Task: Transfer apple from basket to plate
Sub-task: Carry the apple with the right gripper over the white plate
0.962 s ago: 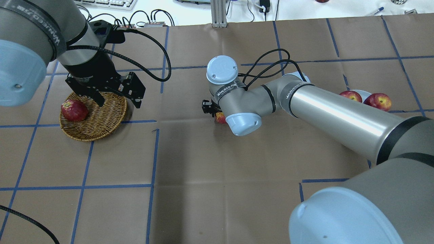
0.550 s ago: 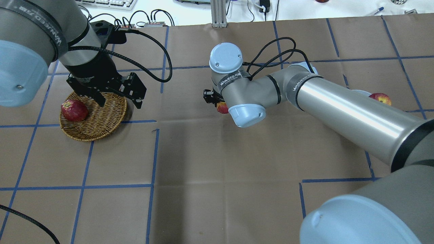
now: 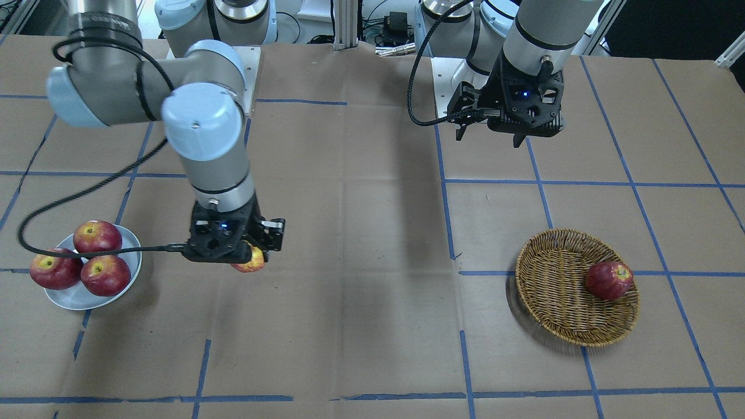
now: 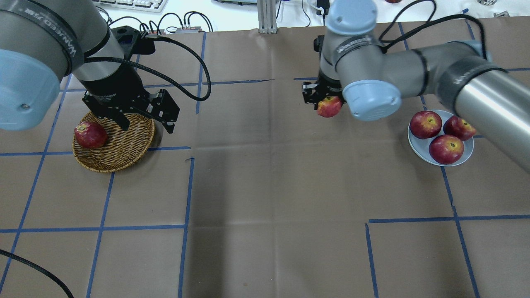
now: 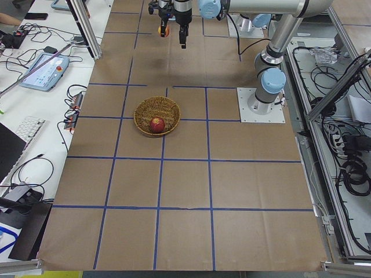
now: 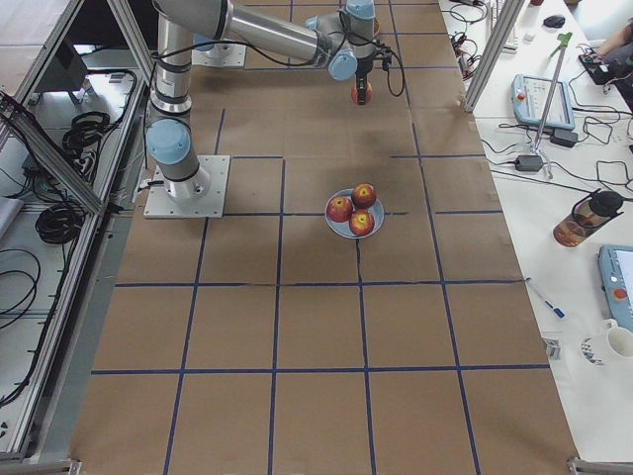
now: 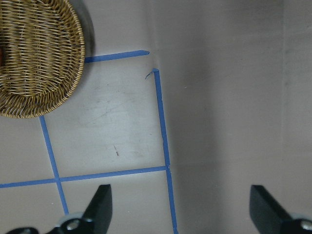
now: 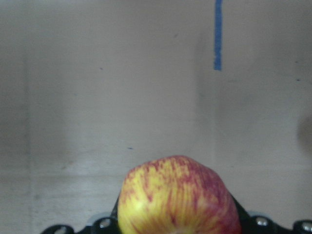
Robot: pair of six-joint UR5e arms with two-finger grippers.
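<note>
Moved: the right arm is swinging from the centre of the overhead view toward its upper right, bringing the apple nearer the plate; the left arm is staying where it was
Right hand: clamping the apple, carrying it clear above the bench
Left hand: hanging spread wide and empty high beside the basket at the left of the overhead view
Apple: travelling between basket and plate, closer to the plate
Handling: probably behaving as firm, smooth-skinned and fairly weighty, bruising if dropped; gripping across its widest girth is looking safest
Plate: already carrying three red apples, leaving little room
</note>
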